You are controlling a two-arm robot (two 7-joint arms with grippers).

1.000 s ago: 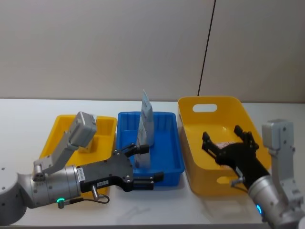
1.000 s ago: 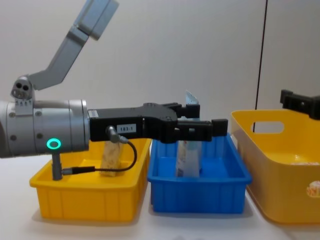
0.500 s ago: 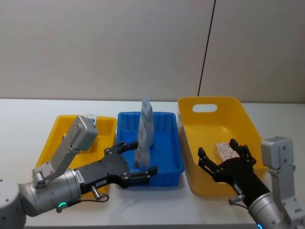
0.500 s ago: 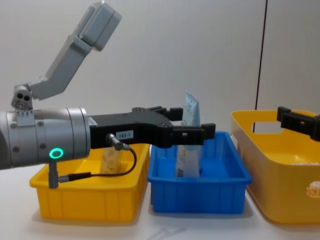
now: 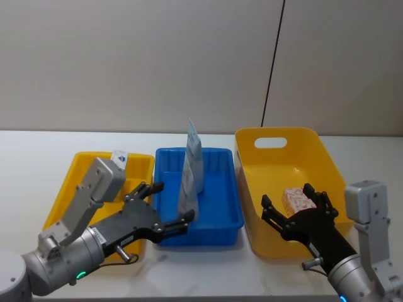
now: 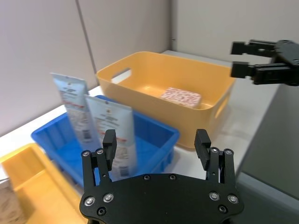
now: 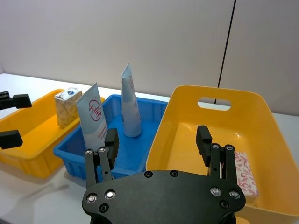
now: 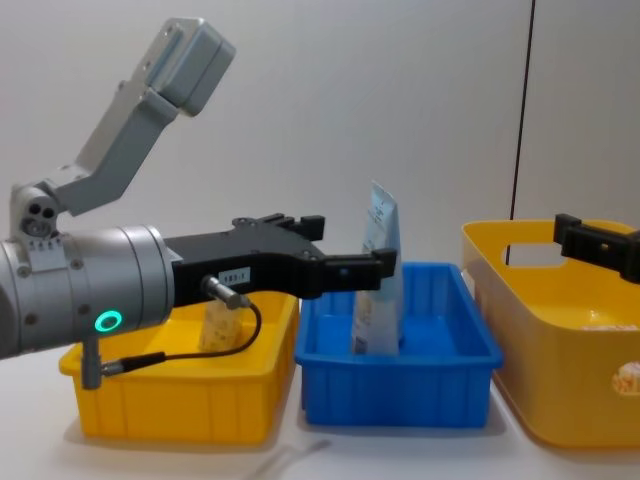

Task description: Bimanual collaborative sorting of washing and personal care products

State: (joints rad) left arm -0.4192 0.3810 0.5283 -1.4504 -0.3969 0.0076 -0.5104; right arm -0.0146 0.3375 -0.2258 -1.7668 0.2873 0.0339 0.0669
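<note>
White surface [image 5: 25,151] against a plain grey wall, with a dark seam [image 5: 274,63] down the wall. Three bins stand in a row: small yellow plastic bin [image 5: 66,187] on the left, blue plastic bin [image 5: 217,189] in the middle, and large yellow plastic bin [image 5: 249,176] with a handle slot on the right.

Left arm: the grey elbow housing [image 5: 104,178] is raised over the small yellow plastic bin, and the forearm runs low and about level toward the blue plastic bin. The left end effector [image 5: 167,202] [image 6: 155,137] is released, fingers spread with nothing between them. It sits over the blue bin's front left corner, just in front of the flat pale-blue pouch [image 5: 187,189] [image 7: 93,121]. Can't tell if the near finger touches it.

Right arm comes in from the lower right. The right end effector [image 5: 288,196] [image 7: 156,134] is released and hovers above the front of the large yellow plastic bin.

The white carton with red-orange leaf print [image 5: 297,199] [image 6: 181,96] lies flat on that bin's floor, below the spread fingers and not gripped. The pouch stands on end at the front of the blue plastic bin, with the pale-blue upright tube [image 5: 194,151] [image 7: 130,109] behind it. In the chest view the two overlap and the left finger crosses them.

The small beige-yellow packet [image 7: 67,108] [image 8: 215,330] stands at the back of the small yellow plastic bin. In the head view it is mostly hidden by the elbow housing, top corner showing.
</note>
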